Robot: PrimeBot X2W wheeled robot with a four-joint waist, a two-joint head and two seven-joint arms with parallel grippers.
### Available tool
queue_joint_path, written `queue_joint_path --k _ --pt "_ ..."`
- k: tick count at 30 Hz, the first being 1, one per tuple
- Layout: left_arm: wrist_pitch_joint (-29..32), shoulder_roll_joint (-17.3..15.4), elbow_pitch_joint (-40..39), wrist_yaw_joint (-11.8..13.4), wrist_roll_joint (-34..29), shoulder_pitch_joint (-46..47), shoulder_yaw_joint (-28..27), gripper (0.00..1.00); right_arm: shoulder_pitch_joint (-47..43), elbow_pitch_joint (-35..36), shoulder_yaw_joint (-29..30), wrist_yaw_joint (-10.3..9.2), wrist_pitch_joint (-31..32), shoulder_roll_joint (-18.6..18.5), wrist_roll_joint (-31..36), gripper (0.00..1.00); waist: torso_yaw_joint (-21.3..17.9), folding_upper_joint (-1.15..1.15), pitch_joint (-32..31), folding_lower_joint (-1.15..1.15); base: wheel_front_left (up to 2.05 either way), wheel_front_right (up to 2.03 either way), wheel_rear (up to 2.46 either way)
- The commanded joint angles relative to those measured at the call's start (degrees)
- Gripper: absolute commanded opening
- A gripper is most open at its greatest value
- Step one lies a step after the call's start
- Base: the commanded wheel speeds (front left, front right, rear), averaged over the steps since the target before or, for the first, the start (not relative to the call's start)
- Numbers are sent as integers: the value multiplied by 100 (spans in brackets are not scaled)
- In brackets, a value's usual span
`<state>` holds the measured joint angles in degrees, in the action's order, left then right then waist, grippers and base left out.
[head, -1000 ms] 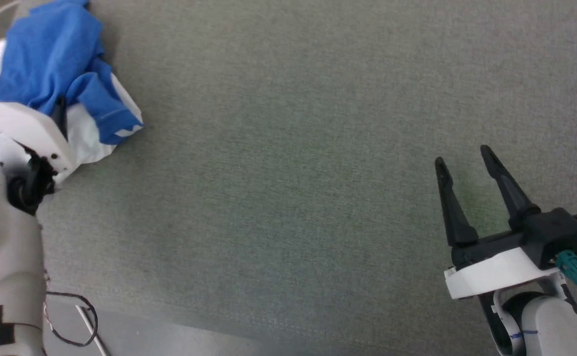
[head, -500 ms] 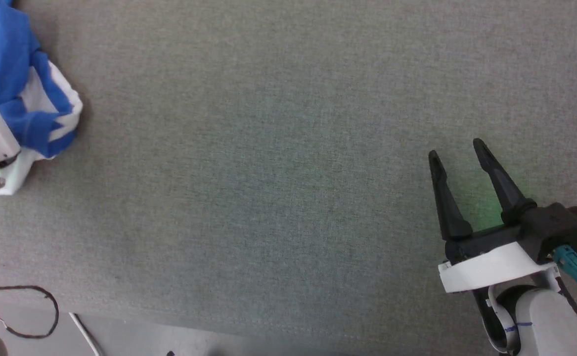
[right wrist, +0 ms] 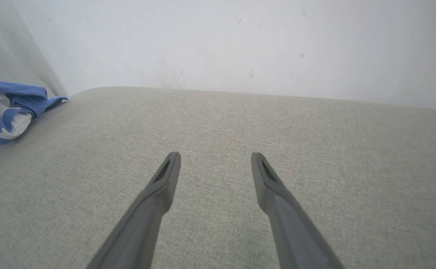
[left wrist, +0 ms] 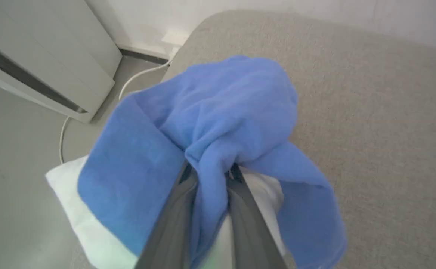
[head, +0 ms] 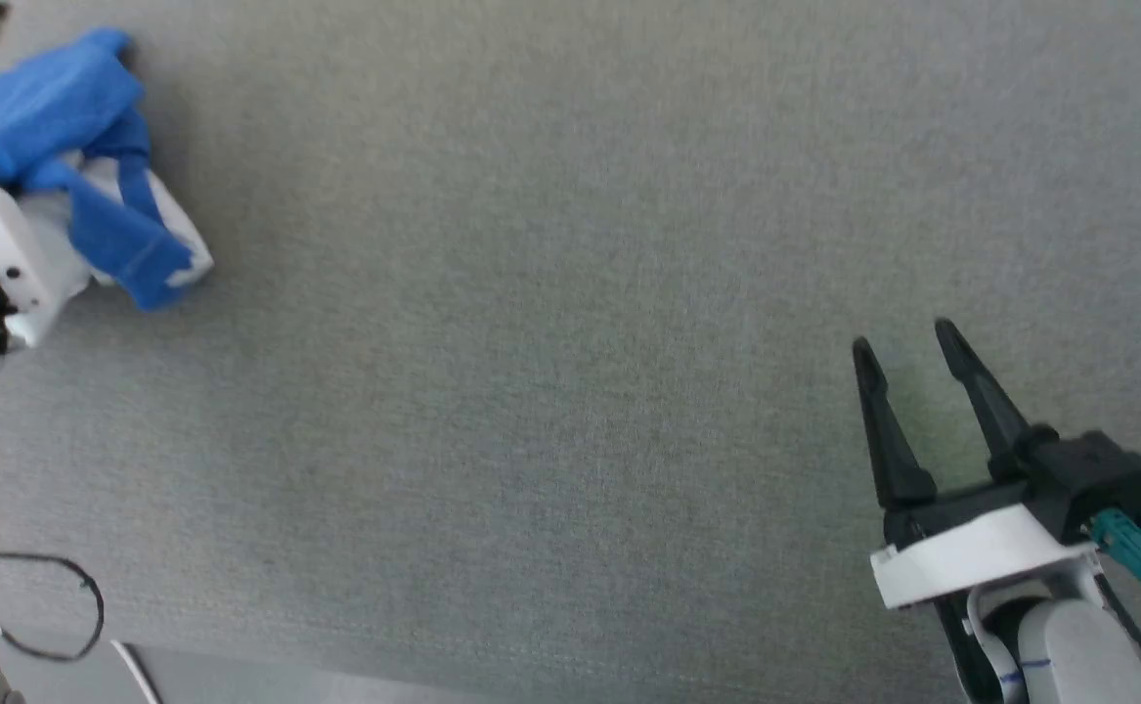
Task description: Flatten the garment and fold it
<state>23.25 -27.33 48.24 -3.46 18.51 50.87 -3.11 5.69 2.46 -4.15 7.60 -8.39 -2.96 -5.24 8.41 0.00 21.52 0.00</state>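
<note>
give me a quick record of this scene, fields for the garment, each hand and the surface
garment: white and blue shirt, bunched in a heap at the surface's far left corner, not flattened
left hand: closed on a fold of the blue cloth
right hand: open, holding nothing, over bare fabric, far from the garment
surface: grey fabric top
folding: not yet begun

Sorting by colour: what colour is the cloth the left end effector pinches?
Blue garment fabric; left wrist view.
</note>
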Motion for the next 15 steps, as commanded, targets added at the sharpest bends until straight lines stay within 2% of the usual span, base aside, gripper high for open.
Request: queue_joint_path --k 1,7,15 --pt "-300 -16 -129 56 -105 36 52 0 -103 -43 38 -11 -55 5 -73 100 53 0 -698 0 0 0 0" --pt "-1791 -8 -453 156 -421 176 231 0 -451 -179 110 -11 -121 7 -349 100 -13 0 -1527 0 0 0 0" --pt "-3126 179 -560 -24 -560 405 509 0 -806 -179 321 -11 -91 8 -508 100 -460 0 -2180 0 0 0 0"
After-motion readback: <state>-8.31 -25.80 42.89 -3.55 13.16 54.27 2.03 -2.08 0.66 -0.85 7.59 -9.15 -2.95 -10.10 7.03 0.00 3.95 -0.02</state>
